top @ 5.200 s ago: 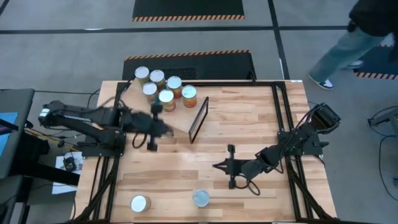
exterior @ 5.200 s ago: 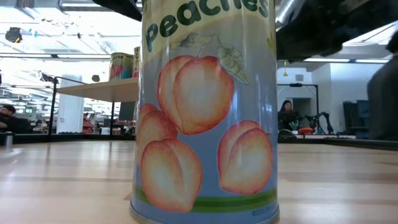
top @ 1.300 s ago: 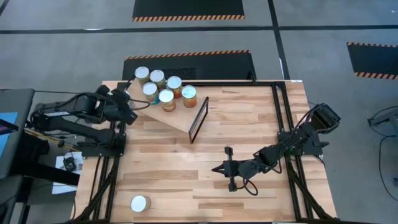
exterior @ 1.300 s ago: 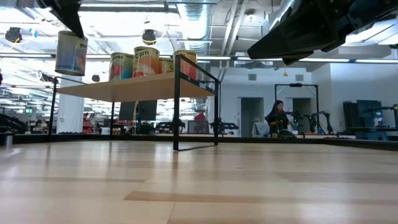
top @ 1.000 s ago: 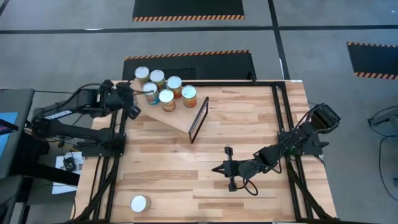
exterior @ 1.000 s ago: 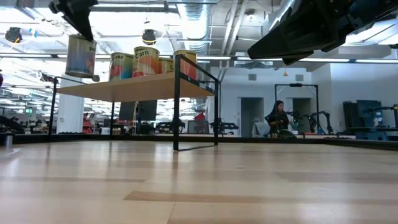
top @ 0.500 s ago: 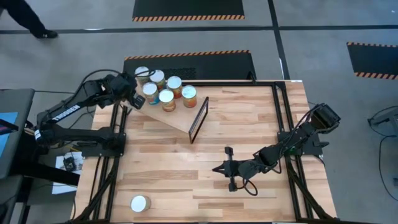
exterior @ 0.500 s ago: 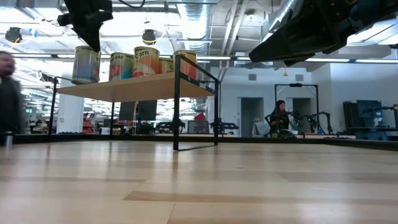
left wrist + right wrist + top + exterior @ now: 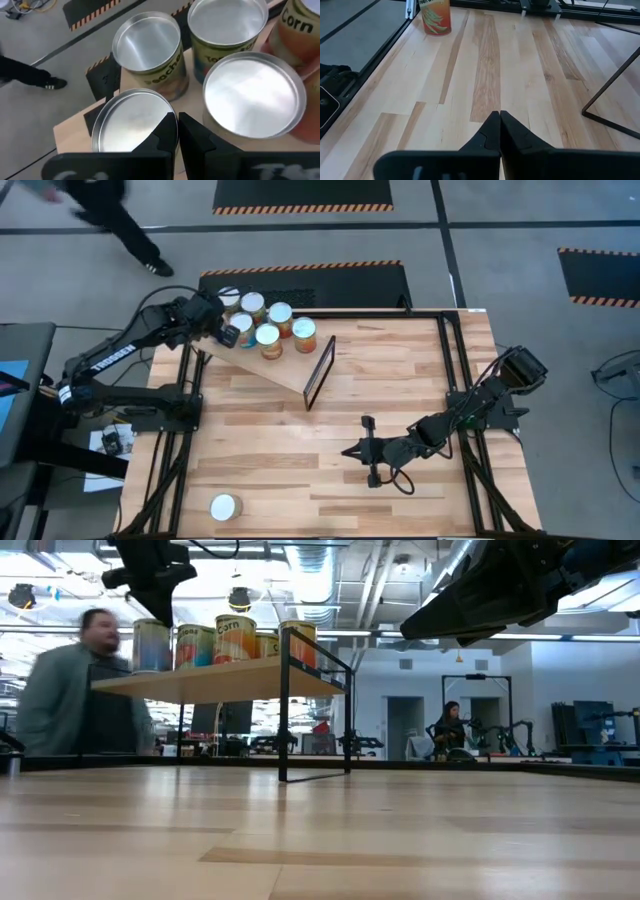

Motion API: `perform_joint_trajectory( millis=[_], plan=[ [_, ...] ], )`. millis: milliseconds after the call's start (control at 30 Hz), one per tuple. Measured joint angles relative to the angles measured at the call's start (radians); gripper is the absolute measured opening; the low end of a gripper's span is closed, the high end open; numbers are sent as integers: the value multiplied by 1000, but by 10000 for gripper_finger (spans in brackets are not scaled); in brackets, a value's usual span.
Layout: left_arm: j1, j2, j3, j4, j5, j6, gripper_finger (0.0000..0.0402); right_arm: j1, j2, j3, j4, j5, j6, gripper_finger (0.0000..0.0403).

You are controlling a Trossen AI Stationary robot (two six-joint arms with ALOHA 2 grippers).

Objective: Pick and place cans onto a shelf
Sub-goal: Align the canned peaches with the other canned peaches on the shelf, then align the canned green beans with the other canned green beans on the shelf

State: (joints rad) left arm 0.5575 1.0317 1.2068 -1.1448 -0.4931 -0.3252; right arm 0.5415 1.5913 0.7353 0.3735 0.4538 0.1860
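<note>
The shelf (image 9: 286, 366) is a slanted plywood board with a black frame (image 9: 320, 372) at its end, and several cans stand on it (image 9: 267, 337). My left gripper (image 9: 224, 328) is at the shelf's far left corner, shut on one more can (image 9: 131, 122) beside a neighbouring can (image 9: 252, 95). In the low view this can (image 9: 150, 645) stands upright under the gripper, in line with the others. My right gripper (image 9: 366, 450) hovers shut over the table's middle right, holding nothing (image 9: 499, 120). My left gripper pinches the can's top rim (image 9: 169, 116) between its two fingers, one over the silver lid and one outside the wall. The fingers slant down from above. The can is upright with its base at the level of the shelf board (image 9: 150, 672); whether it rests there I cannot tell.
One can with an orange label (image 9: 225, 506) stands alone near the table's near left corner (image 9: 436, 16). A person (image 9: 85, 690) walks past beyond the table's far left. Bare wood lies between the shelf and the right gripper.
My left gripper has carried the can toward the table's far edge and to the right, over the shelf's far left corner, and slightly down. The can now stands beside the other cans. A person has walked into view behind the table.
</note>
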Motion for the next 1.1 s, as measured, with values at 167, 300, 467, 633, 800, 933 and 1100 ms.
perform_joint_trajectory(
  millis=[167,300,467,633,800,933,1100],
  plan=[
    [0,22,0,19,0,1,5,0,0,0,0,0,0,16],
    [1,46,0,20,-9,4,5,1,0,0,0,0,0,15],
    [1,69,0,30,-17,7,5,1,0,0,-2,0,1,14],
    [1,67,0,40,-19,15,13,1,0,0,-3,0,1,17],
    [1,66,0,39,-19,20,44,1,0,0,-6,0,5,14],
    [1,66,0,38,-19,30,66,1,0,0,-6,0,7,15],
    [-3,41,0,36,-16,59,82,1,0,0,-6,0,8,16]
  ],
)
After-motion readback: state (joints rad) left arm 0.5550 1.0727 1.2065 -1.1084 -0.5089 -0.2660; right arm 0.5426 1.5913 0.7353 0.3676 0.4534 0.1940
